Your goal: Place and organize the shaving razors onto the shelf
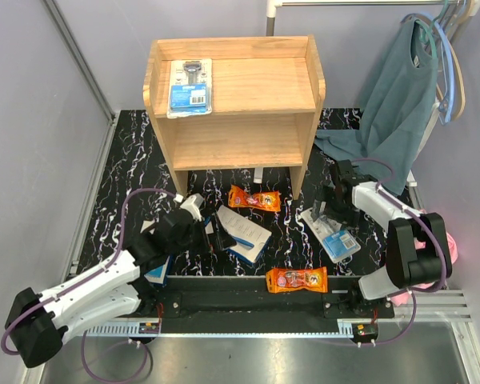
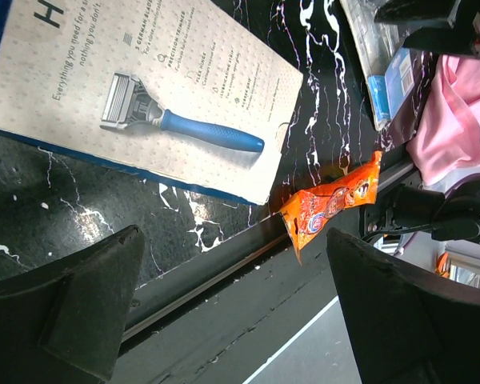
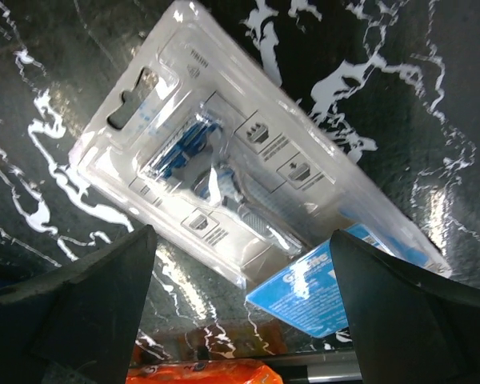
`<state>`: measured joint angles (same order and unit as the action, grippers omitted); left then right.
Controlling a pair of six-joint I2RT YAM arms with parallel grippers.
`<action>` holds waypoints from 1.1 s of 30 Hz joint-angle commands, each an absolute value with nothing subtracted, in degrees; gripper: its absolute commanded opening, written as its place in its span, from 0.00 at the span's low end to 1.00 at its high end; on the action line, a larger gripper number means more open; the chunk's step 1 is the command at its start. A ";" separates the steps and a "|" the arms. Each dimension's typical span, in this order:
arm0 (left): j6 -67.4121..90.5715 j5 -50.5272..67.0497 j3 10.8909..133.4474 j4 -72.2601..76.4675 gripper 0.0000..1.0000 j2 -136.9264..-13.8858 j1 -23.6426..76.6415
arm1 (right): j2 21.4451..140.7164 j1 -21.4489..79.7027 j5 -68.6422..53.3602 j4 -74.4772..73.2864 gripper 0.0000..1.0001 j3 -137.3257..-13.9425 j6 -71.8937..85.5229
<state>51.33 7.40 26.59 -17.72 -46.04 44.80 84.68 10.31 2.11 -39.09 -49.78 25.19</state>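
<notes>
One blister (image 1: 190, 86) lies on the shelf's (image 1: 260, 84) top tier, left side. Left gripper (image 2: 236, 264) spread, empty, above a white box (image 2: 144, 96) on the table (image 1: 128, 160). Right gripper (image 3: 240, 272) spread, empty, over second blister (image 3: 224, 184), also on the table.

The left arm (image 1: 88, 290) stretches from the near left corner toward the table's middle, and the left gripper (image 1: 208, 236) sits low with its jaws spread wide. The right arm (image 1: 404, 244) folds up by the right edge, and the right gripper (image 1: 326, 214) points down, jaws equally wide.
</notes>
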 commanded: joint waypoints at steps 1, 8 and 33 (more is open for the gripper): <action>51.33 8.53 27.42 -14.33 0.99 -47.11 45.79 | 89.64 10.02 3.25 -36.47 1.00 -52.38 23.20; 51.68 8.35 27.69 -14.41 0.99 -47.55 46.58 | 91.67 10.02 2.20 -36.39 0.99 -52.38 23.11; 52.56 7.12 27.86 -15.29 0.99 -44.21 48.16 | 82.62 9.93 -4.14 -37.62 0.01 -45.44 30.24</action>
<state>52.45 7.49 26.59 -17.04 -45.36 47.75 85.52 9.96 -4.12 -36.91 -45.93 29.45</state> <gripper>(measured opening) 0.988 0.085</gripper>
